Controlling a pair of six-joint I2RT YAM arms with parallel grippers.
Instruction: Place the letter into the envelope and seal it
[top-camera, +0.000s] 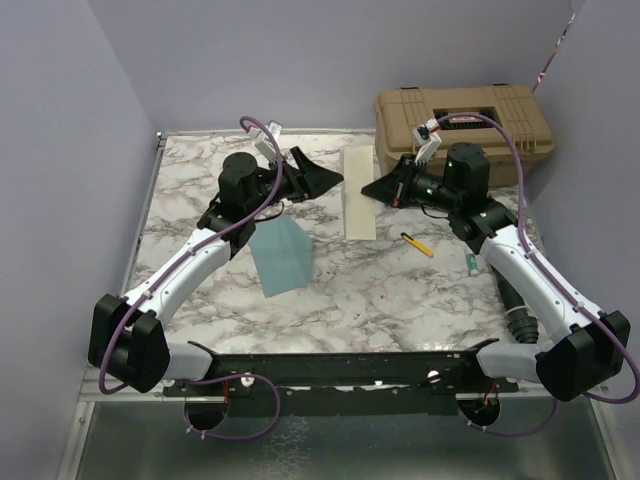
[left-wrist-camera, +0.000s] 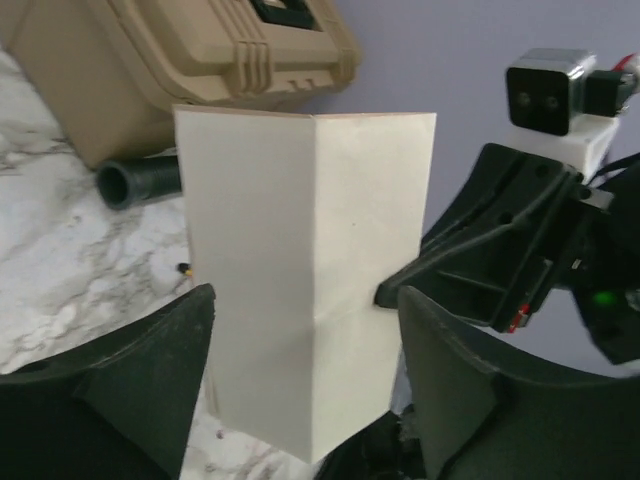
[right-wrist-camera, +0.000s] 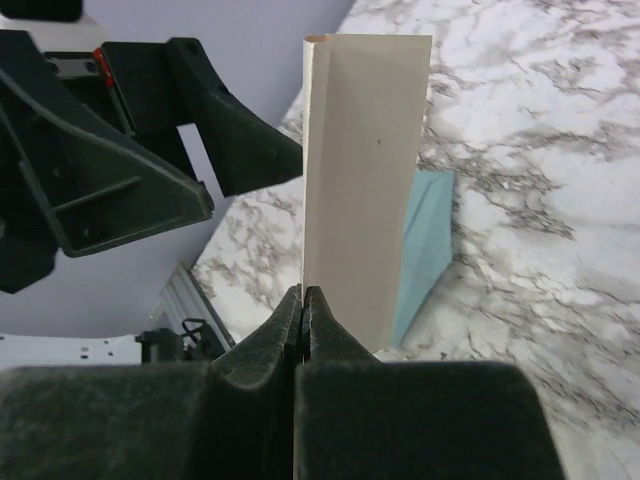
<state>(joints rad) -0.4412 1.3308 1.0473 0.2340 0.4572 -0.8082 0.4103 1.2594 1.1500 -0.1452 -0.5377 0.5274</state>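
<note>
Our right pincer (right-wrist-camera: 303, 295) was clamped tight on one edge of the letter (right-wrist-camera: 365, 180), and we held it up, bent down its middle. Our left pincer (left-wrist-camera: 305, 310) was wide apart just beside the letter, holding nothing. The envelope (top-camera: 283, 258) lay flat on the marble table (top-camera: 400, 290) near our left arm (top-camera: 190, 265). A tan box (top-camera: 465, 115) sat behind.

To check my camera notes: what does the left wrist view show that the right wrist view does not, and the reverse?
Only the left wrist view: the tan hard case and a black hose lying beside it, behind the letter. Only the right wrist view: the teal envelope, flat on the marble table. Both: the folded letter held upright, the right gripper shut on its edge, the open left gripper and the table.
</note>
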